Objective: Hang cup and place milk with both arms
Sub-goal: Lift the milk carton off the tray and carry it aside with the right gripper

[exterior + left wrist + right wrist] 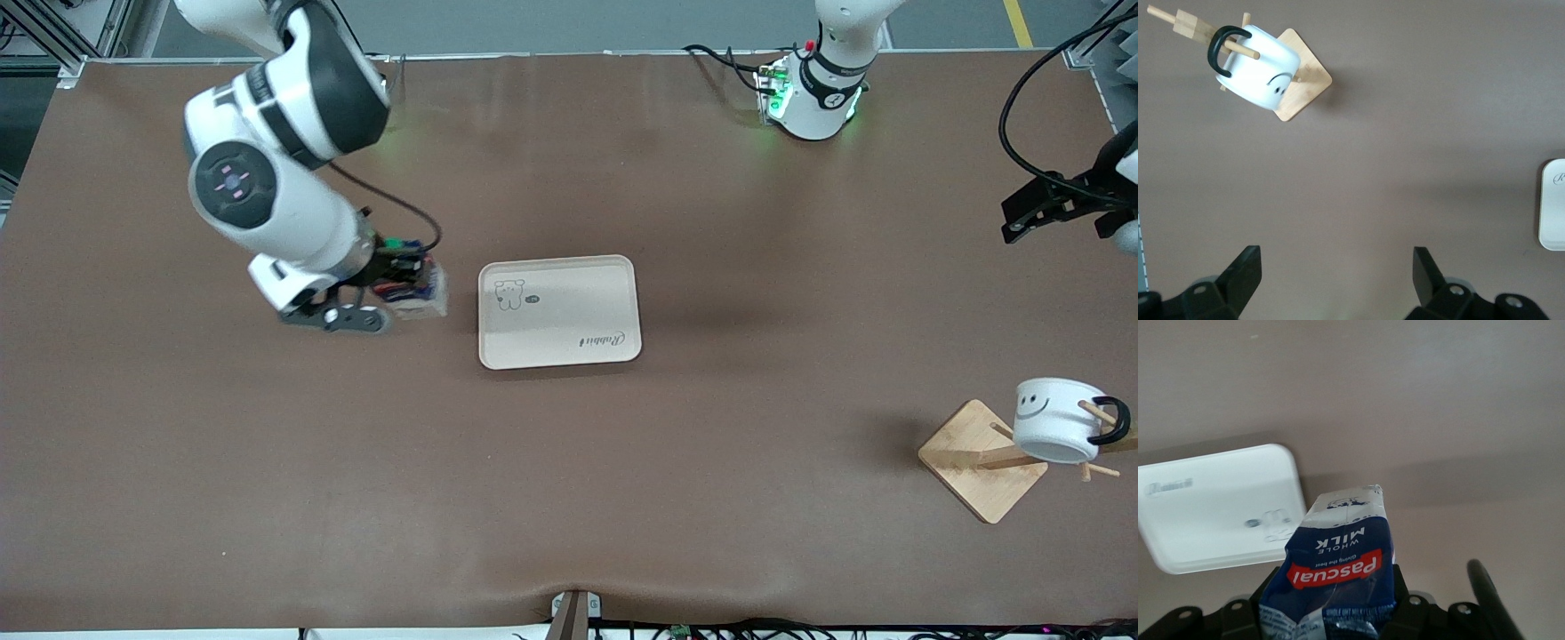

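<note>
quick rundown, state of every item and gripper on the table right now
cup: hung by its handle on a peg of the wooden rack, tilted
wooden rack: standing on the table toward the left arm's end
milk: held off the table, beside the tray
tray: flat on the table, nothing in it
right gripper: shut on the milk
left gripper: open, holding nothing, over bare table
</note>
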`<state>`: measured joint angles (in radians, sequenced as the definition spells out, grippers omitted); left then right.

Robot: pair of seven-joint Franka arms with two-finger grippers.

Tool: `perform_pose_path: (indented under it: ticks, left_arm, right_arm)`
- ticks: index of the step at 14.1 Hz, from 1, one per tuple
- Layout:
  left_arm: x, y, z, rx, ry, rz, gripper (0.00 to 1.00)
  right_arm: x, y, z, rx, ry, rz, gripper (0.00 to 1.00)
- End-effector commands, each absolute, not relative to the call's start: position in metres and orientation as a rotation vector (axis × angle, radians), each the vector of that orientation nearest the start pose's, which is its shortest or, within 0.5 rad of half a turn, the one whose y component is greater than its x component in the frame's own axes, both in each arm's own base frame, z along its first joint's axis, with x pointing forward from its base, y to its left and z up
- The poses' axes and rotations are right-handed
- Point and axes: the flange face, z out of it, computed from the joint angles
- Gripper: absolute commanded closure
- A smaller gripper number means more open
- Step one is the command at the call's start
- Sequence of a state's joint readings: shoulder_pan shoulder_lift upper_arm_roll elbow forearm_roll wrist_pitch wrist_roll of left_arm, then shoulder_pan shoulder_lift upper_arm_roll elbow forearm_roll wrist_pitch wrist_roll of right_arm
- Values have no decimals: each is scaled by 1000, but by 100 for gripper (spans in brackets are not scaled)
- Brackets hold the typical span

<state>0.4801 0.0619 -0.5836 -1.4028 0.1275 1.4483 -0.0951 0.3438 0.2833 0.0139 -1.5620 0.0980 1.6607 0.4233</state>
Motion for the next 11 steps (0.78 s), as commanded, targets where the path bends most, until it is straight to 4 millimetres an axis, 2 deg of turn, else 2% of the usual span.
perform_pose_path:
  ticks: [1,5,6,8,11]
  left_arm:
    - [534,-24,673,-3077,-63,9,0]
    - [518,-21,674,-3081,-74,19,0]
    - [516,-23,675,-3081,-72,21,0]
    - [516,-23,675,-3081,-70,23,0]
    - [521,-18,669,-3083,-83,38,0]
  right_arm:
    - [596,141,450,-3079,64,375,100]
    - [606,18,432,-3024,-27,396,100]
    - [606,-5,427,-3013,-47,391,100]
    - [600,-36,406,-3006,-8,381,100]
    - [585,-48,376,-3049,19,271,100]
